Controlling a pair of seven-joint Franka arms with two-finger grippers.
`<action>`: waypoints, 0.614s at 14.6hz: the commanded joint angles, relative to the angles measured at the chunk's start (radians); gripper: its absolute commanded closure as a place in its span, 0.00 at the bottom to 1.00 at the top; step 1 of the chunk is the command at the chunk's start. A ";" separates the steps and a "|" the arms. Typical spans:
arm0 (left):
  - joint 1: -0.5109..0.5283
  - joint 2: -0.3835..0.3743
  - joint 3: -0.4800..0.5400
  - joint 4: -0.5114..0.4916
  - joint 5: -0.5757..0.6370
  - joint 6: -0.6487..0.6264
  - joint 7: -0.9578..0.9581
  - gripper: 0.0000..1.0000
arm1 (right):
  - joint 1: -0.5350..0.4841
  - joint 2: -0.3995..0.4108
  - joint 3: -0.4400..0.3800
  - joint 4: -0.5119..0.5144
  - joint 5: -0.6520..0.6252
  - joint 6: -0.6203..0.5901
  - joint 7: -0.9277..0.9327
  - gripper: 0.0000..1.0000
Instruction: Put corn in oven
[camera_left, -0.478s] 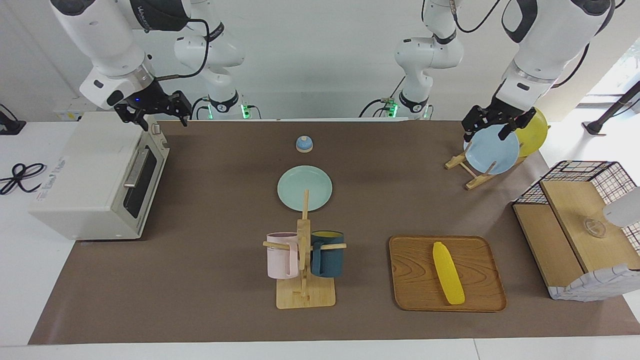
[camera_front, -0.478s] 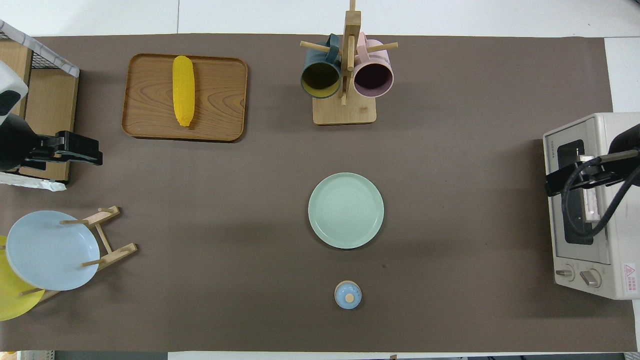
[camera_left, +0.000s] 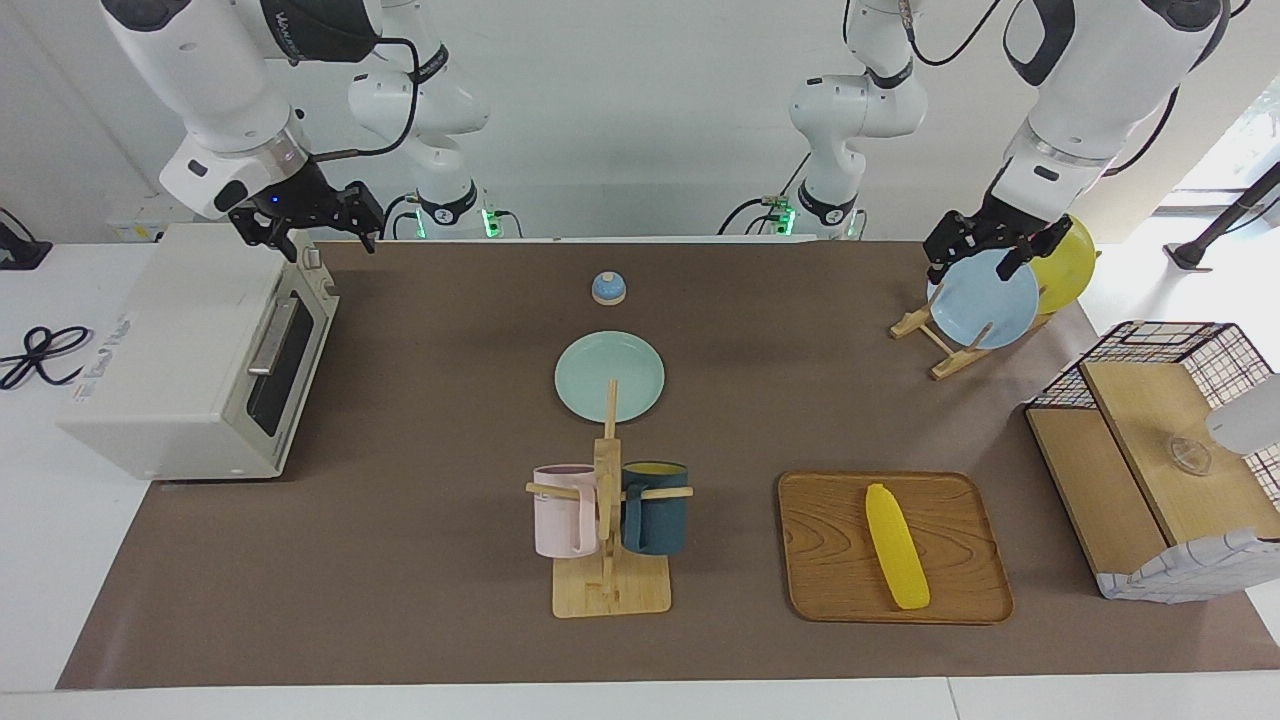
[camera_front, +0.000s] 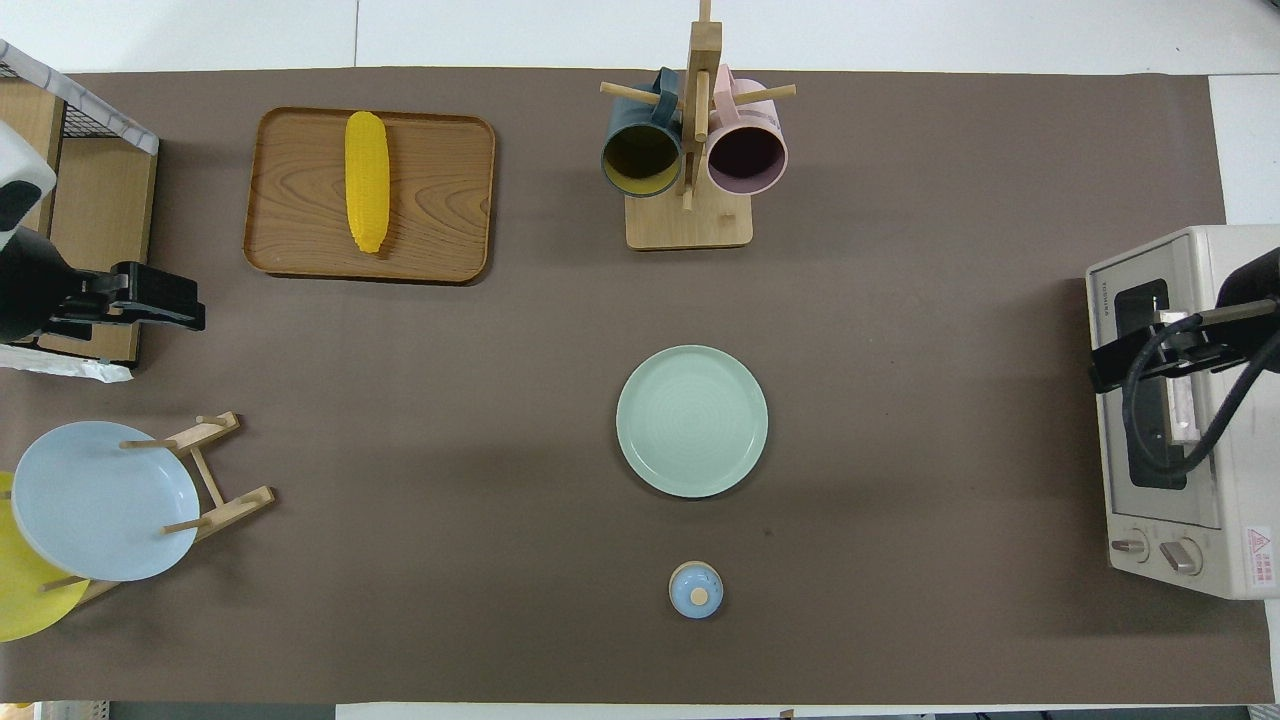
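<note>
The yellow corn (camera_left: 896, 546) lies on a wooden tray (camera_left: 830, 580) toward the left arm's end of the table; in the overhead view the corn (camera_front: 366, 180) lies crosswise on the tray (camera_front: 440, 200). The off-white oven (camera_left: 180, 350) stands at the right arm's end with its door shut, and it also shows in the overhead view (camera_front: 1180, 420). My right gripper (camera_left: 312, 232) hangs open and empty over the oven's top edge (camera_front: 1135, 365). My left gripper (camera_left: 985, 258) hangs open and empty near the plate rack (camera_front: 165, 305), well away from the corn.
A mug rack (camera_left: 608, 530) with a pink and a dark blue mug stands mid-table, beside the tray. A green plate (camera_left: 609, 376) and a small blue bell (camera_left: 608, 288) lie nearer to the robots. A plate rack (camera_left: 985, 300) holds a blue and a yellow plate. A wire basket (camera_left: 1150, 450) stands at the left arm's end.
</note>
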 joint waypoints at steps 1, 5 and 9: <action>0.002 -0.012 -0.004 -0.013 0.015 0.014 0.007 0.00 | -0.014 0.004 0.014 0.002 0.027 0.004 0.025 0.00; 0.000 -0.011 -0.003 -0.016 0.013 0.034 0.010 0.00 | -0.036 -0.033 0.005 -0.089 0.091 0.052 0.021 0.81; 0.000 -0.005 -0.004 -0.022 0.005 0.069 0.005 0.00 | -0.052 -0.079 0.002 -0.202 0.076 0.154 0.009 1.00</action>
